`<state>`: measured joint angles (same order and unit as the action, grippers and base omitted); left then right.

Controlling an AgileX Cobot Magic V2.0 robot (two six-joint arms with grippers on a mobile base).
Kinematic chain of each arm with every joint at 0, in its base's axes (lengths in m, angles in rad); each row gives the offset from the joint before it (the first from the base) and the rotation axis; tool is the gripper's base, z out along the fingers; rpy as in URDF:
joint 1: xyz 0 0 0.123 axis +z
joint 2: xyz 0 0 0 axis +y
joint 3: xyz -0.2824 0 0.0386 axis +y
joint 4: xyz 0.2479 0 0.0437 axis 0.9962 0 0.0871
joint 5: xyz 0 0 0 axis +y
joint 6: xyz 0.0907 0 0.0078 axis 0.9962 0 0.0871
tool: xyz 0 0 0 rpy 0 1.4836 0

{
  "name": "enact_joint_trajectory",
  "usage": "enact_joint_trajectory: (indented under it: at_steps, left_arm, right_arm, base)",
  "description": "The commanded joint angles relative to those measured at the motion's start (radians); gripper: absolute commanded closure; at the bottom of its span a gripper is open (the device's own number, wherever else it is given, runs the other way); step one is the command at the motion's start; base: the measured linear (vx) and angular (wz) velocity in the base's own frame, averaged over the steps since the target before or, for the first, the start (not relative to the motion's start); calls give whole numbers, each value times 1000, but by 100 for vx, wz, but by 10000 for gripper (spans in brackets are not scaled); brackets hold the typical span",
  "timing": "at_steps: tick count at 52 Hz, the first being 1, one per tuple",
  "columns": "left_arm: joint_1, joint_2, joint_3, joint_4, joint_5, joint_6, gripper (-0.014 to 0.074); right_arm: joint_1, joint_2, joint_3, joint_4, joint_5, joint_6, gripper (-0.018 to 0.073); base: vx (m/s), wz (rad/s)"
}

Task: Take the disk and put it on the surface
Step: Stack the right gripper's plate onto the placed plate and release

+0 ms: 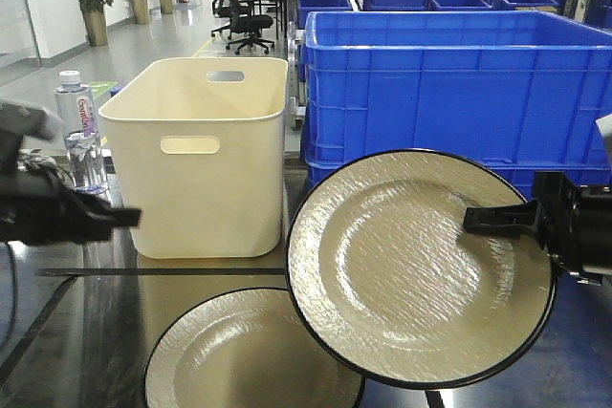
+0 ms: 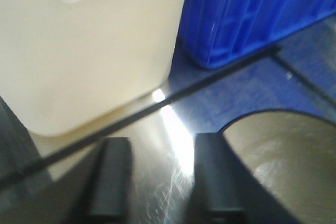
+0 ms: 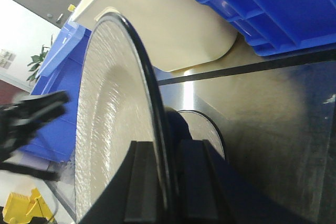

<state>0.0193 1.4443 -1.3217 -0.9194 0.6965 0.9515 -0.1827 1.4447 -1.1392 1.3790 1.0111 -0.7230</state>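
Right gripper (image 3: 165, 182) is clamped narrow on the plate (image 1: 402, 274), one finger across the cream face and the other behind the black rim. The plate is up off the desk (image 1: 86, 332), tilted steeply so its face turns toward the front camera, over the desk's right side. In the front view its lower left rim overlaps a second plate (image 1: 249, 355), which lies flat at the desk's near edge; whether the two touch, I cannot tell.

Over on the left, the left gripper (image 2: 165, 179) hovers low above the desk with its fingers spread wide and nothing between them, only the shiny metal and a thin black line showing through the gap. The edge of the second plate peeks in just to its right.

Behind all this, a cream bin (image 1: 206, 169) stands on the desk toward the far edge, handle slots visible. A big blue crate (image 1: 449, 83) sits right beside it on the right. A water bottle (image 1: 78, 131) stands upright to the left of the bin, near the far left corner.
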Motion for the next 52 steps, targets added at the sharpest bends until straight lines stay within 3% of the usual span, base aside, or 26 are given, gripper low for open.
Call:
enact_joint_trajectory:
  at_steps: [1,4,12,24,34,42,52]
  left_arm:
    - [1,-133,-33,-1,-16,-30,489]
    - [1,-183,-33,22,-14,-41,610]
    - [1,-280,-33,65,11,-76,604]
    - [1,-335,-33,136,44,-167,602]
    - [1,-335,-33,163,62,-231,602]
    - [1,-335,-33,170,66,-231,602]
    - [1,-335,-33,170,72,-232,602]
  right_arm:
    - [6,-16,-36,125,4,45,568]
    - [28,-1,-36,124,-5,45,568]
    - [154,51,-36,129,-83,45,568]
    - [402,155,-36,182,-233,41,568]
    - [459,212,-36,191,-318,16,536]
    - [459,219,-36,164,-314,-20,421]
    - [459,219,-36,122,-306,-36,139]
  base:
    - [0,0]
    - [0,0]
    - [0,0]
    - [0,0]
    - [0,0]
    - [0,0]
    - [0,0]
